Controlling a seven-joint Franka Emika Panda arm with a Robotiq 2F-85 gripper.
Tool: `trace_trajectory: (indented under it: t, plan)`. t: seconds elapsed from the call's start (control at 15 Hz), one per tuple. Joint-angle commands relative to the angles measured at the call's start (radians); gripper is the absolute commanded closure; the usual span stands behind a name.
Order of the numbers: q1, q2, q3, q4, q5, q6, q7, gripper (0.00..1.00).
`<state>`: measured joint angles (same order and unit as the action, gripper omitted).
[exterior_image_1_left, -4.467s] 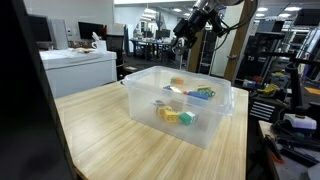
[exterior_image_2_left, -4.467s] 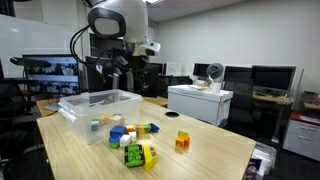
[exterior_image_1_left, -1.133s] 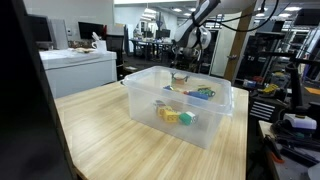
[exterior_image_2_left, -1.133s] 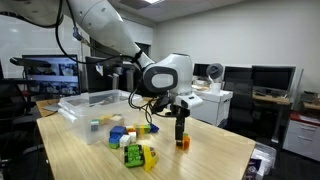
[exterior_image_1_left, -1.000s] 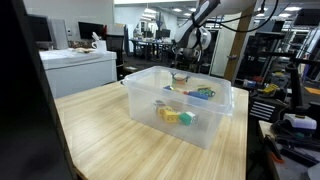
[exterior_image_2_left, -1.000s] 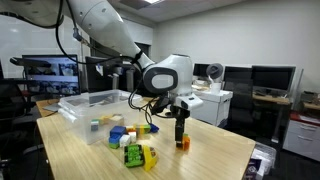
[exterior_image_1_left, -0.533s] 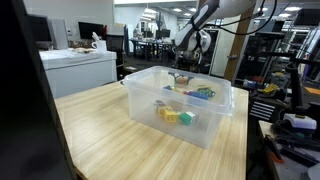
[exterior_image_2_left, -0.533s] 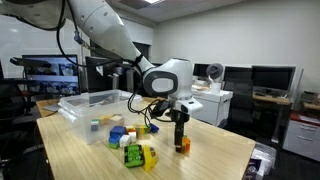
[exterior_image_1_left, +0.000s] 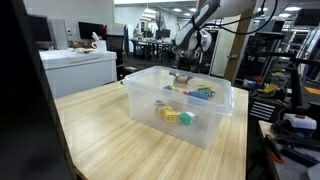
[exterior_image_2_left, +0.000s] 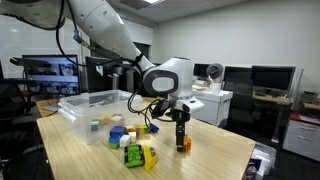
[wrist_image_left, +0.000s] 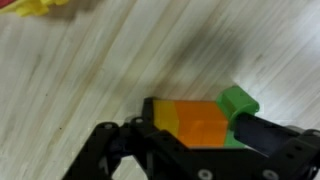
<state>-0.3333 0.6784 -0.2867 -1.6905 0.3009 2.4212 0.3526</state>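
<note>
Change: since the earliest pictures my arm has swung from above the clear plastic bin (exterior_image_2_left: 85, 108) out and down to the table. In the last second my gripper (exterior_image_2_left: 181, 139) has sunk onto the orange block (exterior_image_2_left: 183, 146) and its jaws have begun to narrow.
Gripper: in the wrist view the jaws flank the orange block (wrist_image_left: 195, 127) closely, one at each end. I cannot tell whether they already clamp it or only stand beside it.
Block's place: it sits on the wooden table (exterior_image_2_left: 70, 160), well apart from the bin. It lies out past the pile of blocks (exterior_image_2_left: 122, 135) that is just beside the bin's wall.
Neighbours: a yellow block (wrist_image_left: 40, 6) shows at the top edge of the wrist view, apart from my fingers. Nothing else touches the orange block.
Long axis: in the wrist view the block lies flat and runs from finger to finger, tilted slightly. A green piece (wrist_image_left: 238, 101) marks one end and a paler, yellowish face the other.
Pointing: the green end points toward the darker finger (wrist_image_left: 272, 135).
Doing it well: I judge the closing should be slow and square, with both pads meeting the end faces together. The green piece stands off-centre, so a pad that lands on it alone could twist the block. I should stay low, centred, and hold off lifting until neither end slips.
</note>
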Motion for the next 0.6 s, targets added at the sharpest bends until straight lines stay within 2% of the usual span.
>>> trace_trajectory:
  t: [0.0,0.27,0.33,0.4,0.53]
  plan:
    - [-0.012,-0.028,0.014,-0.034,-0.027,0.001,-0.057,0.53]
    - [-0.016,-0.057,0.024,-0.049,-0.023,-0.002,-0.112,0.81]
    - [-0.015,-0.067,0.025,-0.053,-0.025,-0.006,-0.124,0.38]
    - [-0.015,-0.074,0.028,-0.055,-0.024,-0.006,-0.133,0.42]
    - [-0.012,-0.087,0.028,-0.055,-0.028,-0.011,-0.140,0.36]
